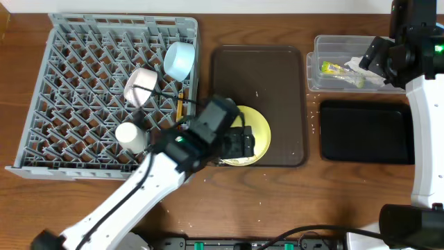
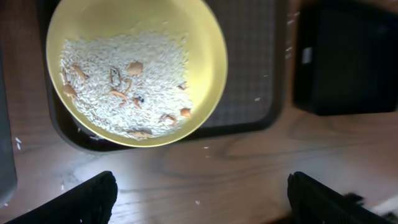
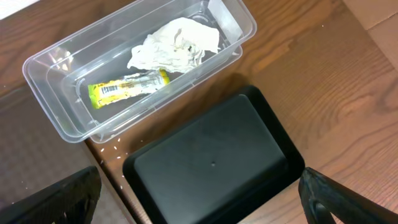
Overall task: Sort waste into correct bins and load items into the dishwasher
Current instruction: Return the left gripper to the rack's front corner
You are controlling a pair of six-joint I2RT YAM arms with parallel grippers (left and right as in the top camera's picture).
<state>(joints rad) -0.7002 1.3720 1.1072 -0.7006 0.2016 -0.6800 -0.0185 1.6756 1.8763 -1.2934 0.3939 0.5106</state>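
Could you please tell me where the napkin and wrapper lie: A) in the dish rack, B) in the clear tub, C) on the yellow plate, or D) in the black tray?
B: the napkin and wrapper both lie inside the clear tub; the black tray holds neither.

The left arm (image 1: 132, 198) extends as a white link on a diagonal to a black wrist directly behind the left claw (image 1: 239, 142). This claw points downward, with its fingers (image 2: 87, 199) spread wide and nothing between them. The right arm (image 1: 423, 139) runs as a white link to a black wrist behind the right claw (image 1: 371, 59), which is likewise fully spread, its fingertips (image 3: 56, 199) well apart and gripping nothing.
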